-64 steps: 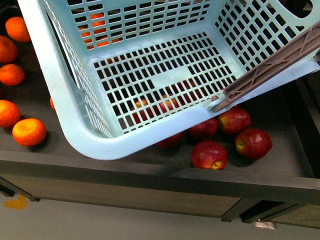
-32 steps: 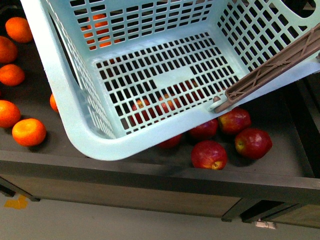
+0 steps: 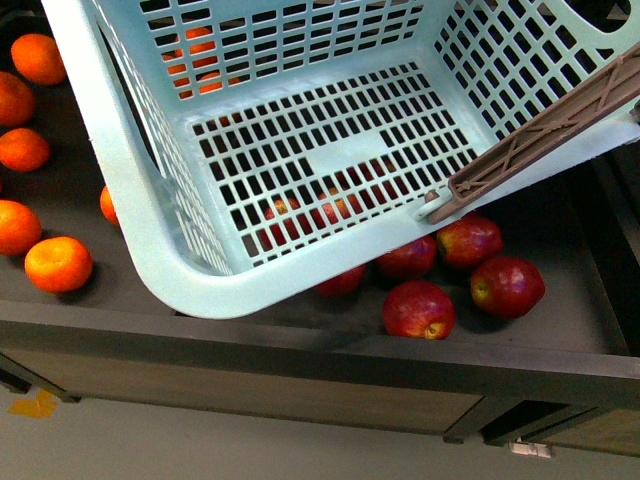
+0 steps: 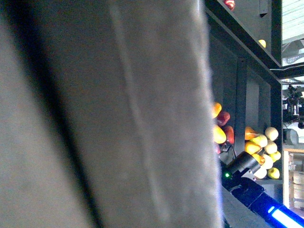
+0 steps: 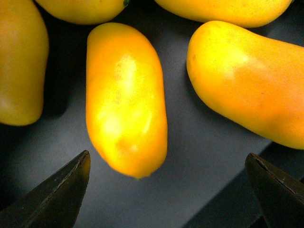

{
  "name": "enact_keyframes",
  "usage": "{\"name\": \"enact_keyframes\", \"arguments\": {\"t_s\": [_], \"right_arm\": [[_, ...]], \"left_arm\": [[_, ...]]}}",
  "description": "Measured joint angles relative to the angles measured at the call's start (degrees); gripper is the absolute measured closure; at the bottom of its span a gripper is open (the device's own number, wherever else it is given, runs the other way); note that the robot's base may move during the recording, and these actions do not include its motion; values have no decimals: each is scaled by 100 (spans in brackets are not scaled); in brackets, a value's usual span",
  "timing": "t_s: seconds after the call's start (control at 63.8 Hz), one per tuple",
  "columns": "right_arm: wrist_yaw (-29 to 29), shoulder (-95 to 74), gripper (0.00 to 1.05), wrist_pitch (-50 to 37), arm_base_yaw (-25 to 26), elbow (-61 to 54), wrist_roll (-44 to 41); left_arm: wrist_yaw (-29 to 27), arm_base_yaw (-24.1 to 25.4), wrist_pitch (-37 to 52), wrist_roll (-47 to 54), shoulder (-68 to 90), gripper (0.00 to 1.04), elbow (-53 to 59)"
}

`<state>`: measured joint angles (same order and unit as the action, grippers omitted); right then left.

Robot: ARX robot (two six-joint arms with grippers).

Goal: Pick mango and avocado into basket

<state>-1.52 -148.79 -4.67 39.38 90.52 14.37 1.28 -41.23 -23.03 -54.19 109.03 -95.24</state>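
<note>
Right gripper [image 5: 168, 197] spread wide, empty. Mango [image 5: 126, 97] lies just beyond gap, lengthwise, off-centre, touching neither jaw. 4 other mangoes [image 5: 247, 80] close around on dark shelf [image 5: 190, 156].

A blurred grey surface [image 4: 118, 114], very close to the lens, hides most of a dark shelf [image 4: 240, 85]. On the shelf lies a heap of yellow, orange and red fruit [image 4: 259, 147]. In front of the shelf, a black robot part shows a green light [image 4: 227, 175] and a lit blue strip [image 4: 285, 218].
</note>
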Motion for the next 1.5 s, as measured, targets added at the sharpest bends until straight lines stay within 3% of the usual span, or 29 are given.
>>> {"name": "enact_keyframes", "arguments": {"t_s": [0.548,1.316,1.426,1.504], "right_arm": [[-284,-1143,9,817,-494,1954,446],[-732,-2352,9,1676,-514,3794,511],[-789,-2417,20,1740,-479,3897,516],[-745,-2430,34,1775,-442,3952,525]], "left_arm": [[4,0,0,-2,0,77,0],[7,0,0,-4,0,77,0],[4,0,0,-2,0,77,0],[9,0,0,-2,0,77,0]]}}
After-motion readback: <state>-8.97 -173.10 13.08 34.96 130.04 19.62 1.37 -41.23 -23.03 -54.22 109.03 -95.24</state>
